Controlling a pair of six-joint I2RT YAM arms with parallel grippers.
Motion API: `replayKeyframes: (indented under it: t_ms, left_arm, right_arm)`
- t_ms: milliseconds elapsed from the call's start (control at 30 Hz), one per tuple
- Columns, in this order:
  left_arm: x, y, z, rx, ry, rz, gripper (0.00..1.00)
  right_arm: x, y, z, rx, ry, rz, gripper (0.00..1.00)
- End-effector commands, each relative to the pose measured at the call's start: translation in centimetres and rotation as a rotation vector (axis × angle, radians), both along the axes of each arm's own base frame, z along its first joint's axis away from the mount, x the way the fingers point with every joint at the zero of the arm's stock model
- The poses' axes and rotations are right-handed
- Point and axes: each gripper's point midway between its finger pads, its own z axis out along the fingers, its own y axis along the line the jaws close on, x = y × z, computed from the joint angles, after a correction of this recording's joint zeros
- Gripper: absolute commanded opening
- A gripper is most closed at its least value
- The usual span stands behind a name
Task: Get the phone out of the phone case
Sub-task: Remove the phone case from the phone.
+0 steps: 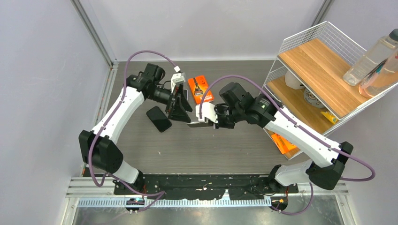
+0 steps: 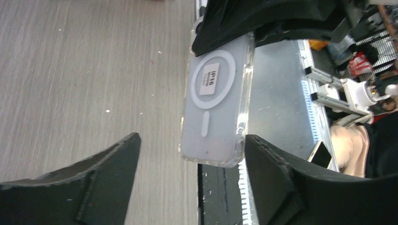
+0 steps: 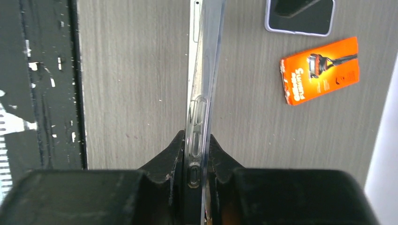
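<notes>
Another phone (image 1: 158,118) lies flat on the table (image 1: 225,150), screen up, outside the phone case (image 2: 213,101) and to the left of it in the top view. The clear case is held above the table, with the phone still in it. The right end effector (image 3: 195,154) is clamped narrowly on one end of the case, with one finger on each flat face. The left end effector (image 2: 192,137) stands wide, its fingers on either side of the free end of the case. One finger is just beside the case edge and the other is clear of it. An orange razor package (image 1: 200,89) lies on the table behind the end effectors. A wire shelf (image 1: 300,37) with wooden boards stands at the right and carries bottles (image 1: 371,58).
</notes>
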Motion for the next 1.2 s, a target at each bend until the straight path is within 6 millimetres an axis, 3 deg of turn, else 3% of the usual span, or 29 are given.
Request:
replayKeyframes:
  t_ms: [0, 167, 500, 767, 1000, 1167]
  left_arm:
    - [0.1, 1.7, -0.5, 0.087, -0.157, -0.001, 0.88]
    - [-0.8, 2.4, 0.4, 0.095, -0.256, -0.007, 0.99]
    - [-3.2, 3.3, 0.8, 0.065, -0.379, -0.042, 1.00]
    - [-3.4, 3.2, 1.0, 0.034, -0.415, 0.029, 0.99]
    - [-5.8, 4.0, 2.7, 0.019, -0.441, 0.052, 0.98]
    - [-7.2, 4.1, 4.9, -0.023, -0.414, 0.072, 0.98]
  right_arm:
    - [-0.9, 1.5, 3.6, 0.176, 0.009, 0.077, 0.05]
    - [-0.4, 1.2, 3.6, 0.202, 0.058, 0.055, 0.05]
    - [-0.2, 1.1, 5.3, 0.285, 0.185, 0.048, 0.06]
    - [-1.2, 1.5, 6.9, 0.363, 0.315, 0.096, 0.05]
    - [-0.6, 1.3, 6.3, 0.358, 0.340, 0.066, 0.05]
    - [-0.4, 1.4, 6.1, 0.359, 0.342, 0.055, 0.05]
